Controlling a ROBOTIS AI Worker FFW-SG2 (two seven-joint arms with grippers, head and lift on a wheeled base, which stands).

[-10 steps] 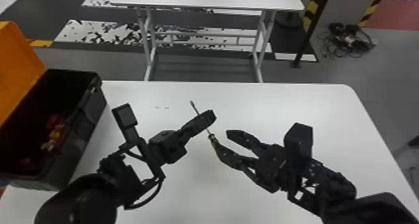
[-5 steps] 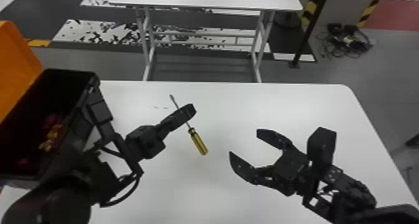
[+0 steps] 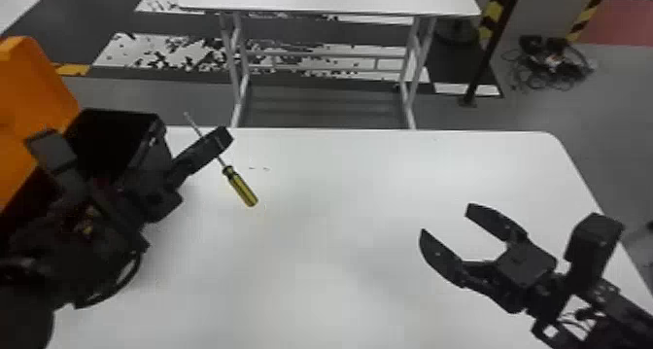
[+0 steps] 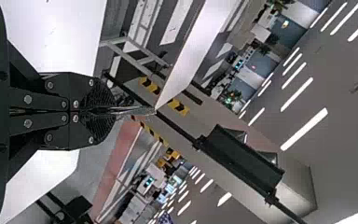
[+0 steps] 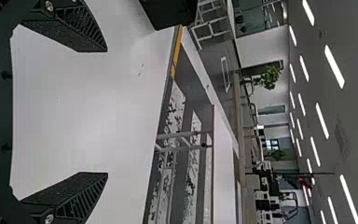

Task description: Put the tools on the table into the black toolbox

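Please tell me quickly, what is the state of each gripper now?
Left gripper: jaws closed, holding the screwdriver by its shaft.
Right gripper: jaws open, nothing between them.

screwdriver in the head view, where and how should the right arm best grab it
Probably by the thick yellow-and-black handle, with the open right tool coming from the robot's right and closing across its length: the handle juts out free, angled to that side, while the left tool grips the thin shaft.
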